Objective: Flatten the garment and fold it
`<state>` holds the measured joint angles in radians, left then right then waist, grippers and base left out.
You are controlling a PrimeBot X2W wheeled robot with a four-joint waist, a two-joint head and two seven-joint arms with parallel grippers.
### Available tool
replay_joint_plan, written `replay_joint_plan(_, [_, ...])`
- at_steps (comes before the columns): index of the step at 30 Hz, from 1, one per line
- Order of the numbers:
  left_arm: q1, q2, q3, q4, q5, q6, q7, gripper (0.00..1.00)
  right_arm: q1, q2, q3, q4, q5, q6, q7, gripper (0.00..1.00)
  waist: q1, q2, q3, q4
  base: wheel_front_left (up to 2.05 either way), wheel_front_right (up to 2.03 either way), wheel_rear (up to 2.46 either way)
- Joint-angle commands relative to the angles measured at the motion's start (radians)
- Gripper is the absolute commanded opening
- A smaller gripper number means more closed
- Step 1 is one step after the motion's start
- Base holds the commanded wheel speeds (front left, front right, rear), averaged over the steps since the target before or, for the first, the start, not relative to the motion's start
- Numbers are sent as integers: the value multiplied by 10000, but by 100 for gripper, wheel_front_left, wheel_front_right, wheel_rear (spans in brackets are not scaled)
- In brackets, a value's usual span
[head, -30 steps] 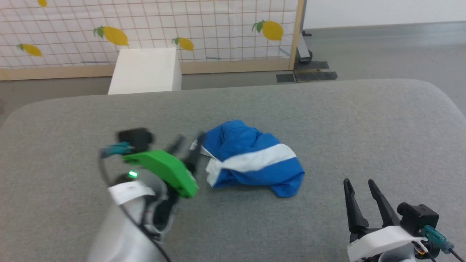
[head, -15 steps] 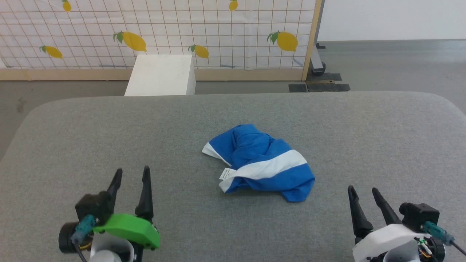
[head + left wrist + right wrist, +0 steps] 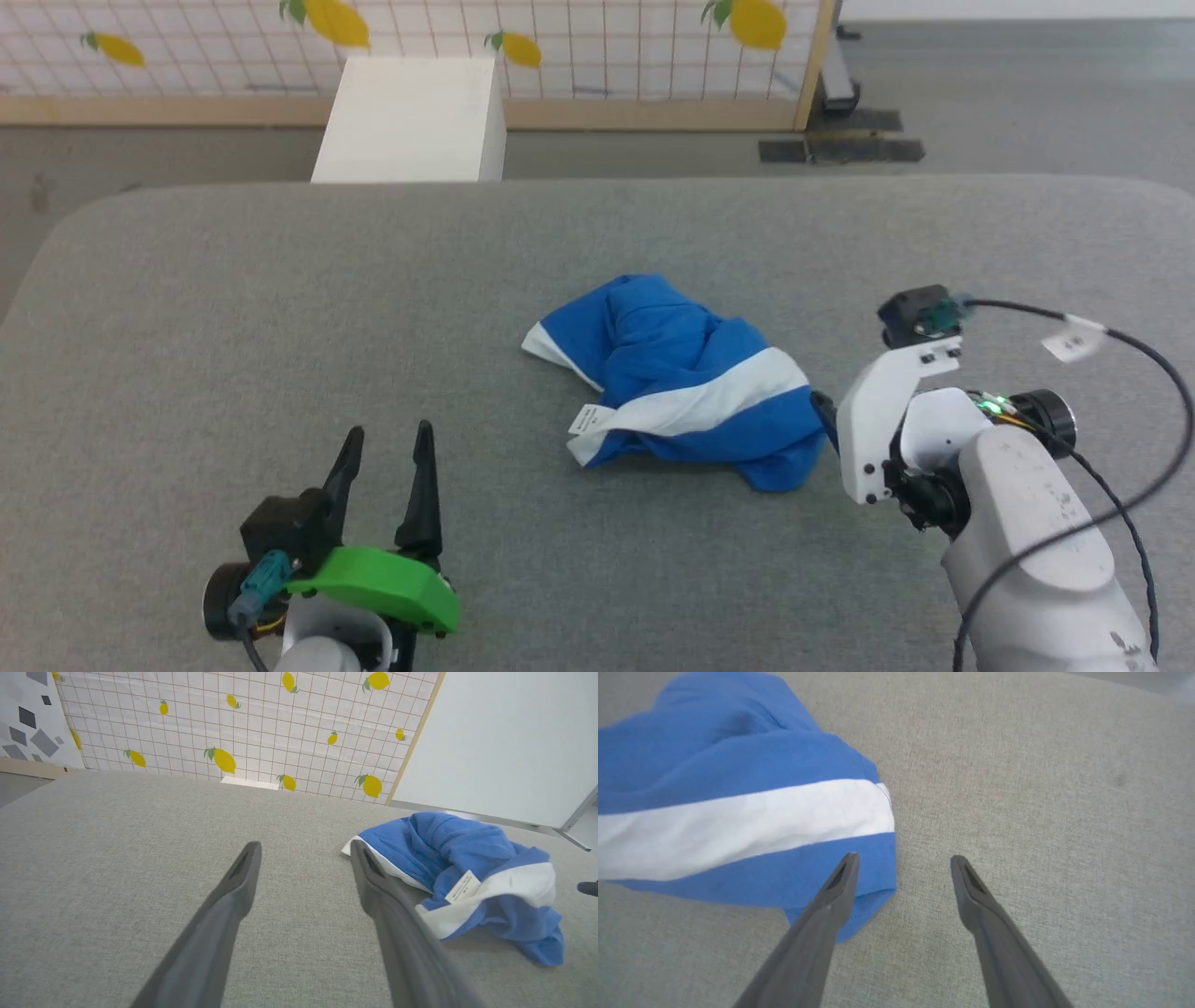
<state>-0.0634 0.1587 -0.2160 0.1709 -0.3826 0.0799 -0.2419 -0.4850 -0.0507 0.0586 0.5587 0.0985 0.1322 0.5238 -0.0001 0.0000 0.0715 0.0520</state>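
OK, garment: blue shorts (image 3: 681,373) bunched in a heap mid-table, not flattened, not folded.
table: grey padded top (image 3: 280,308), heap near its centre.
stripe: broad white band (image 3: 709,403) crosses the heap from 8 to 2 o'clock in the head view.
tag: small white care tag (image 3: 583,418) at the heap's 8 o'clock edge.
left gripper: (image 3: 389,431) at 7 o'clock of the heap, well apart from it, fingers spread, nothing between them.
right gripper: (image 3: 904,857) at the heap's 4 o'clock corner, fingers spread wide, empty; one finger (image 3: 840,882) sits over the blue hem, contact unclear.
background: white box (image 3: 411,117) at 11 o'clock beyond the table, lemon-print screen (image 3: 607,37) behind it.
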Motion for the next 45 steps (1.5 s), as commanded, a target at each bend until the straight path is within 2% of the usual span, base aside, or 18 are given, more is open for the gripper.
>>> replay_joint_plan(1, [-252, -23, -47, 9, 147, -69, -80, 100, -251, 1, 75, 369, -156, -15, 334, 100, 1, 0, 499, 447, 0, 0, 0])
replay_joint_plan(5, [-426, -75, -118, 55, 182, -86, -101, 100, -617, 1, 344, 1307, -445, -15, 817, 100, 1, 0, 770, 775, 0, 0, 0])
replay_joint_plan(8, [-452, -69, -112, 116, 185, -92, -118, 100, -591, 2, 531, 1815, -238, -15, 825, 99, 1, 0, 765, 889, 0, 0, 0])
replay_joint_plan(10, [-411, -53, -81, 160, 178, -75, -129, 100, -602, 3, 644, 1970, -15, -15, 600, 0, 1, 0, 681, 864, 0, 0, 0])
replay_joint_plan(15, [-187, -18, -51, 213, 128, -62, -145, 100, -826, -282, 520, 1619, 598, -15, -549, 0, 1, 0, 227, 535, 0, 0, 0])
replay_joint_plan(18, [-73, -38, -95, 220, 87, -94, -150, 100, -699, -570, 135, 702, 1139, -15, -1361, 0, 1, 0, -121, 307, 0, 0, 0])
replay_joint_plan(21, [48, -67, -100, 186, 24, -77, -151, 100, 35, -785, -313, -584, 1540, -15, -1645, 0, 1, 0, -338, 47, 0, 0, 0])
replay_joint_plan(23, [125, -85, -101, 172, -32, -71, -142, 100, 969, -837, -602, -1498, 1645, -15, -1486, 0, 1, 0, -439, -140, 0, 0, 0])
replay_joint_plan(26, [220, -101, -148, 168, -88, -69, -76, 100, 2804, -570, -757, -2611, 1855, -15, -802, 0, 1, 0, -511, -410, 0, 0, 0])
replay_joint_plan(30, [260, -130, -196, 188, -164, -61, 11, 100, 4830, -153, -506, -3373, 2391, -15, -19, 0, 1, 0, -509, -661, 0, 0, 0])
replay_joint_plan(33, [268, -132, -233, 218, -204, -61, 82, 100, 5521, -34, -451, -3704, 2756, -15, 126, 0, 1, 0, -541, -836, 0, 0, 0])
replay_joint_plan(34, [270, -128, -244, 224, -219, -61, 109, 100, 5617, -16, -489, -3879, 2866, -15, -14, 20, 1, 0, -544, -902, 0, 0, 0])
replay_joint_plan(35, [269, -132, -249, 226, -237, -60, 124, 100, 5644, -8, -561, -4015, 2911, -15, -182, 87, 1, 0, -549, -950, 0, 0, 0])
replay_joint_plan(36, [266, -138, -257, 236, -273, -71, 157, 100, 5615, -4, -712, -4190, 2992, -15, -520, 100, 1, 0, -557, -1019, 0, 0, 0])
replay_joint_plan(41, [-158, -208, -505, 246, -470, -372, 613, 100, 5263, 1, -1931, -4683, 2956, -15, -2072, 100, 1, 0, -556, -1276, 0, 0, 0])
replay_joint_plan(45, [-1781, -331, -1103, 765, -771, -835, 2657, 100, 4913, 3, -2830, -5046, 2611, -15, -2386, 100, 1, 0, -220, -1667, 0, 0, 0])
